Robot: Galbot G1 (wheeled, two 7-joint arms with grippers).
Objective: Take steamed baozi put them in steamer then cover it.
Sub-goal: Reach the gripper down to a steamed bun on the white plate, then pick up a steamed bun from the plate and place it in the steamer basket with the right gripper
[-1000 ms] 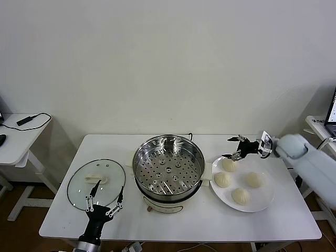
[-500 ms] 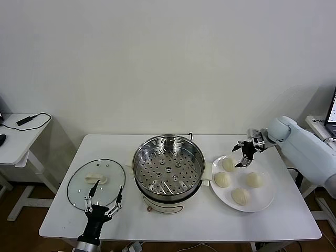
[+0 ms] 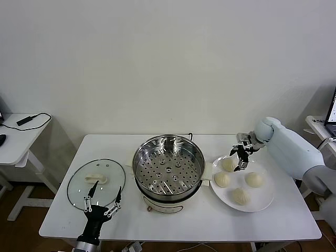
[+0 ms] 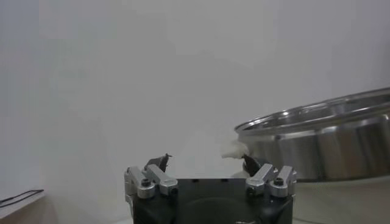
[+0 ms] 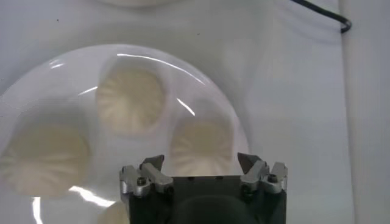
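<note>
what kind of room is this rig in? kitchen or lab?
Probably a lab or office set up as a kitchen test: a plain white table against a bare wall, side desks with a cable and a laptop, and only a steamer and a plate of baozi.

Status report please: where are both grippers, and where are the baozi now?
Right gripper open above rear baozi. Left gripper open, idle beside glass lid. Four baozi on plate; steamer empty, uncovered. No obstruction.
</note>
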